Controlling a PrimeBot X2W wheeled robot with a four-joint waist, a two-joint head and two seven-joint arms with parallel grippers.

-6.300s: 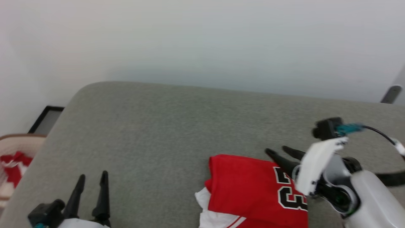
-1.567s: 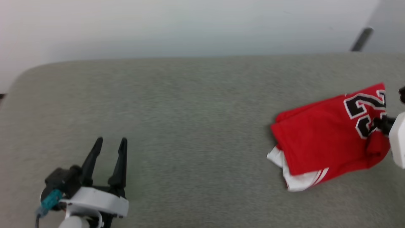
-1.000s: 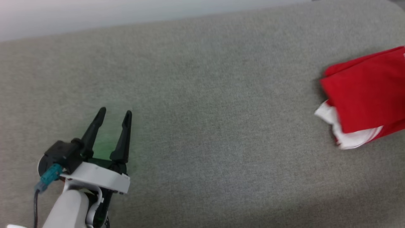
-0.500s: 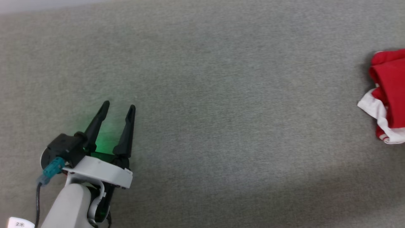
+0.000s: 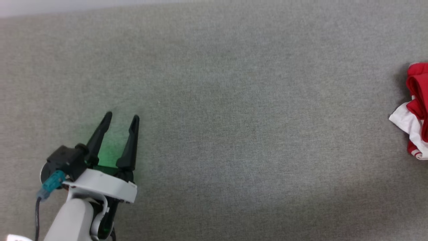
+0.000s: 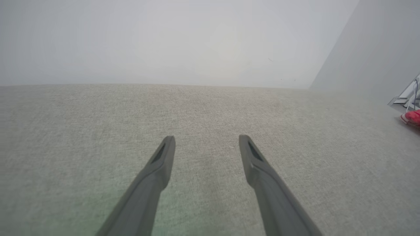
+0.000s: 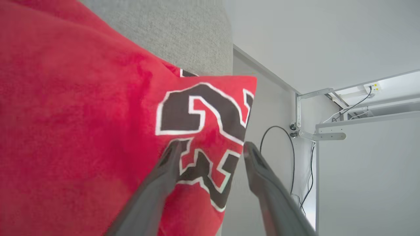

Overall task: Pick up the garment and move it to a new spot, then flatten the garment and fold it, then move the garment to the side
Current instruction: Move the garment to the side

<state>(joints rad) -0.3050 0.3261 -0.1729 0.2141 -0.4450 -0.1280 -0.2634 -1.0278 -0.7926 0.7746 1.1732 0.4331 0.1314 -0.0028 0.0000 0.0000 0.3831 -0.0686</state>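
The garment (image 7: 82,108) is a folded red shirt with black white-outlined numerals, lying at the right end of the grey padded surface (image 5: 234,100). Its red and white end (image 5: 415,110) shows at the head view's right edge, and a red scrap of the garment (image 6: 411,117) shows far right in the left wrist view. My right gripper (image 7: 211,146) is open over the garment's numbered corner, one finger above the cloth, the other past its edge. My left gripper (image 5: 121,117) rests open at the lower left, far from the garment, as the left gripper (image 6: 206,141) has bare surface between its fingers.
A pale wall (image 6: 164,39) stands behind the surface. Past the surface's right end are a white metal frame (image 7: 321,134) and a hanging black cable (image 7: 279,131). A green glow falls on the padding between my left fingers.
The head camera has swung, so the garment now sits at the picture's right edge. My right gripper, pinched on the garment earlier, now has its fingers apart. The left arm has also moved.
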